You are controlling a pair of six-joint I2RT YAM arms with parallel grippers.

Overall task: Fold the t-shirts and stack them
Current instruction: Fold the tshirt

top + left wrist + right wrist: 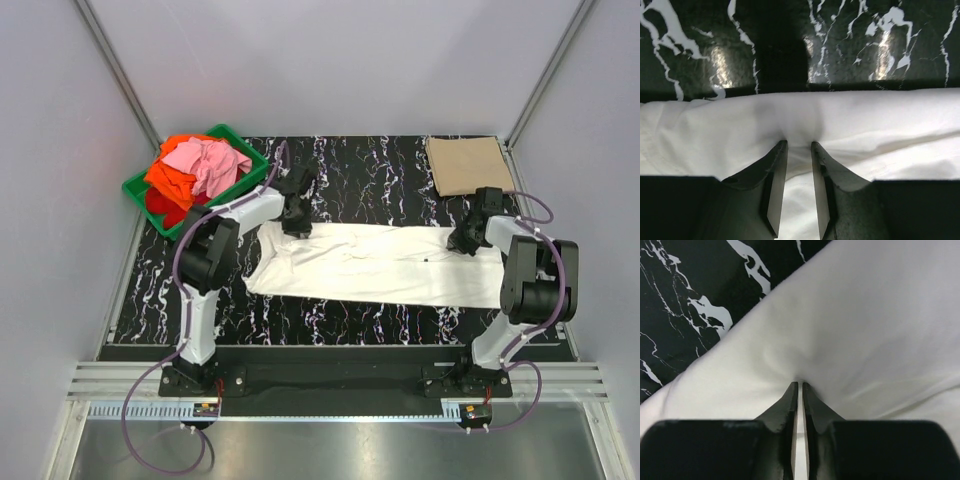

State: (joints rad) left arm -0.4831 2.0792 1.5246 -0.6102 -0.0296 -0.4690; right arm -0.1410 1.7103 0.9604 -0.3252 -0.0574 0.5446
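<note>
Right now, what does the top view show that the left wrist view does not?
Only the top view: the green crate with pink, orange and red shirts, the tan shirt, and the right gripper on the white shirt. Only the left wrist view: how the shirt bunches between the fingers. Both: the left gripper at the white shirt on the marbled table.

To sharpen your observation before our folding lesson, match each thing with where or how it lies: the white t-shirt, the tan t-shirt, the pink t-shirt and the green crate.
Things:
1. white t-shirt
2. tan t-shirt
3. pink t-shirt
4. green crate

Places or states:
A. folded flat at the far right corner
B. standing at the far left corner
C. stretched out long across the middle
D. crumpled on top inside the crate

Pairs: 1-C, 2-A, 3-D, 4-B
</note>
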